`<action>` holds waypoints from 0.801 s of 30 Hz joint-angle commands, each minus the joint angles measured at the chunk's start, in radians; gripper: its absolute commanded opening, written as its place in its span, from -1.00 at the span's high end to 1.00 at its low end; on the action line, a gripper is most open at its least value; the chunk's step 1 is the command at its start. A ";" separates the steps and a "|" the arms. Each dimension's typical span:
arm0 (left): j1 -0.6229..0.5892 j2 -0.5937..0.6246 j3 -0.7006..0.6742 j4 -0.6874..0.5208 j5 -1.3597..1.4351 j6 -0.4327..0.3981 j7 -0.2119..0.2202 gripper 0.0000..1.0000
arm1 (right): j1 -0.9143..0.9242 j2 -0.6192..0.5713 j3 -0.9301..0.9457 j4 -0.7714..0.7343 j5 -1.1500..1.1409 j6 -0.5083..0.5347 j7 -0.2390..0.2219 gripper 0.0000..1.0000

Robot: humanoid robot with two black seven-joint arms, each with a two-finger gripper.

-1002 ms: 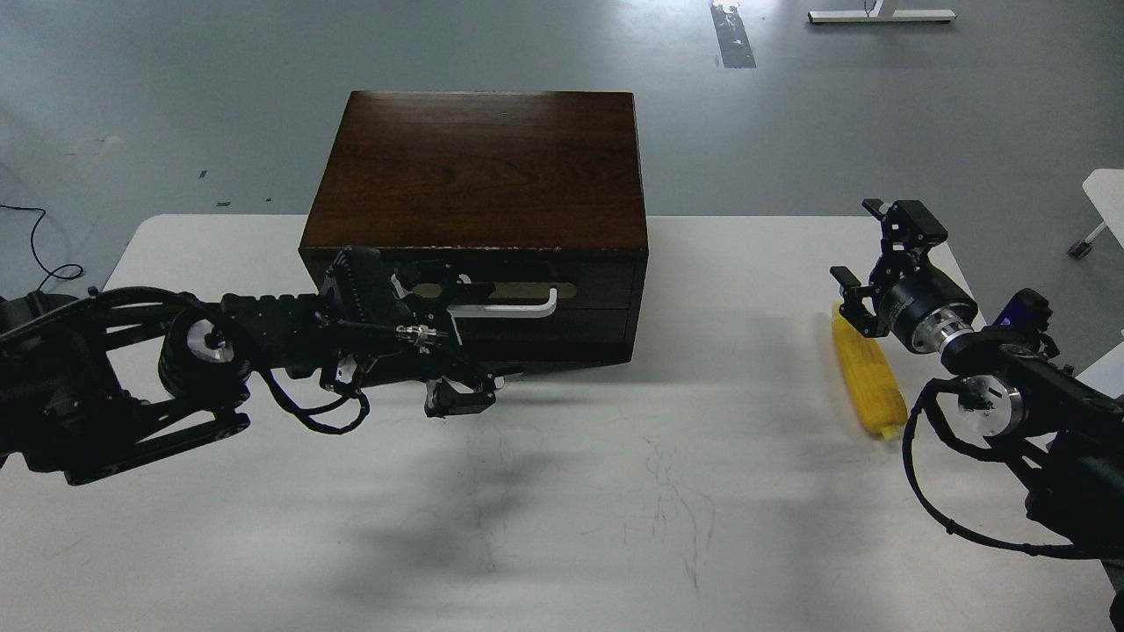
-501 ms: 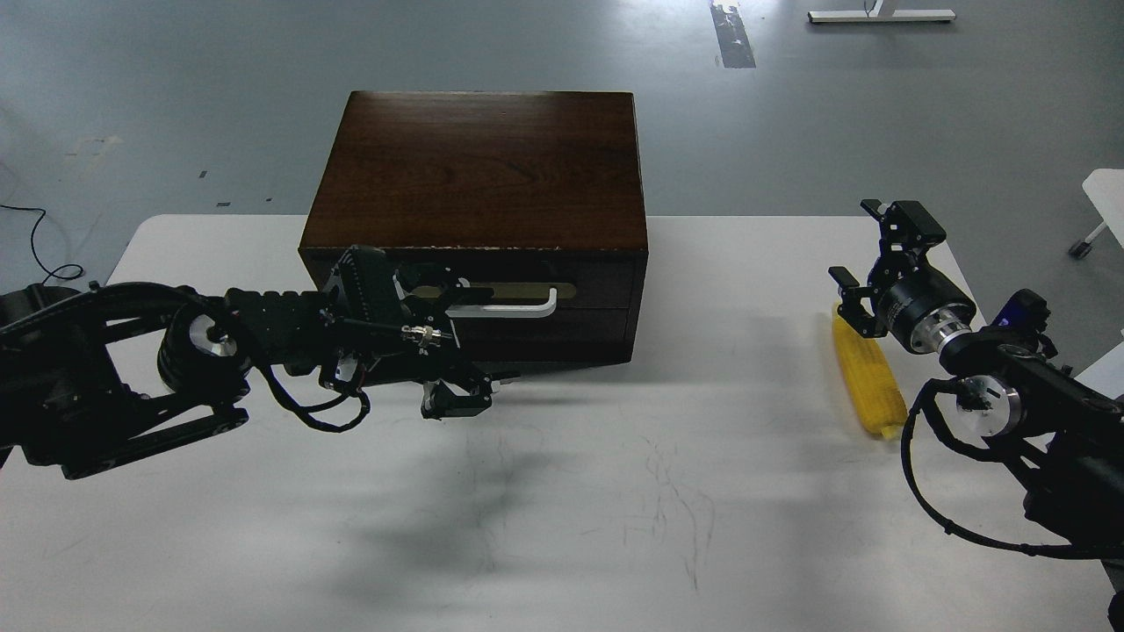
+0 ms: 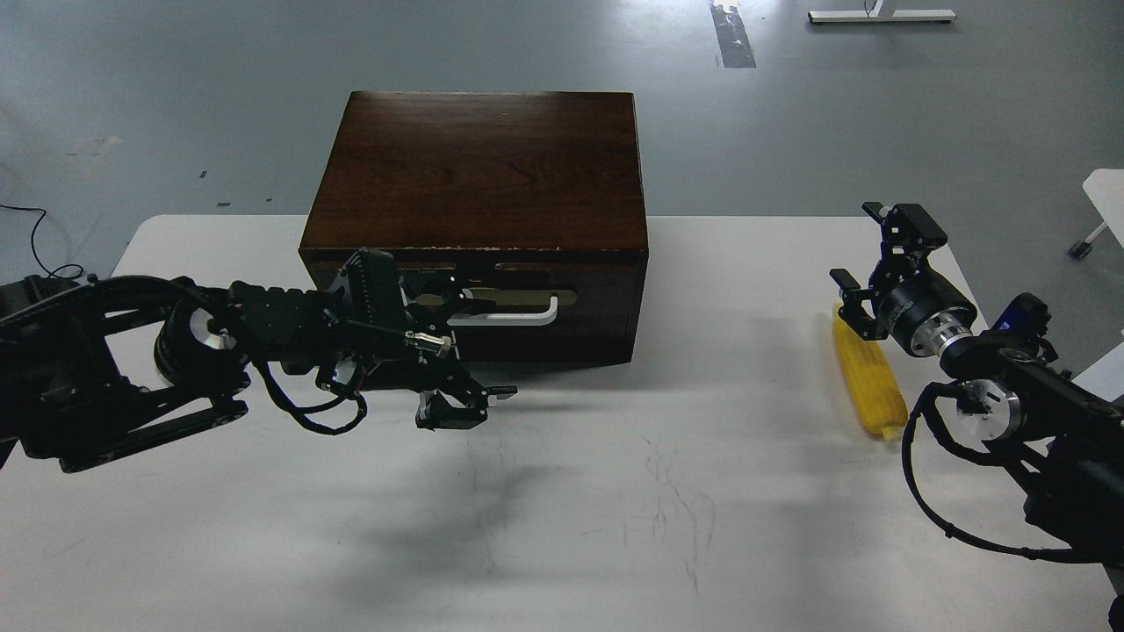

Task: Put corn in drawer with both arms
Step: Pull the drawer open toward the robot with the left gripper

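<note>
the corn [image 3: 869, 384] lies flat on the white bench [image 3: 615, 527] at the far right, well apart from the dark wooden box [image 3: 479, 175], with its long axis running away from the robot and leaning slightly left at the far end. the right tool [image 3: 865, 263] hangs just above that far end, fingers spread apart and holding nothing, so the right arm is plainly the nearer one for the pick. the spread of the fingers looks roughly across the cob's length, which should suit a grasp

the left tool [image 3: 457, 303] is at the drawer [image 3: 527, 298], around the left end of its white bar handle [image 3: 514, 314]; its fingers do not grip the bar, they are spread wide open. a thin pale gap shows above the drawer front, so it looks barely open. the corn must travel leftward across the bench to reach it
</note>
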 commanded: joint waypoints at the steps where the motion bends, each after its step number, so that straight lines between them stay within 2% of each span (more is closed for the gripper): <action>1: -0.008 0.005 0.000 -0.015 0.000 0.001 -0.011 -0.97 | -0.002 0.000 0.000 0.000 0.000 -0.001 0.000 -1.00; 8: -0.034 0.007 0.074 -0.029 0.000 0.000 -0.017 -0.97 | 0.000 0.002 0.005 0.000 0.000 -0.001 0.000 -1.00; 17: -0.034 0.022 0.078 -0.038 0.000 0.000 -0.029 -0.97 | 0.000 0.002 0.005 0.000 0.000 -0.003 0.000 -1.00; 24: -0.043 0.028 0.078 -0.054 0.000 0.006 -0.062 -0.97 | -0.002 0.003 0.005 0.000 0.000 -0.006 0.000 -1.00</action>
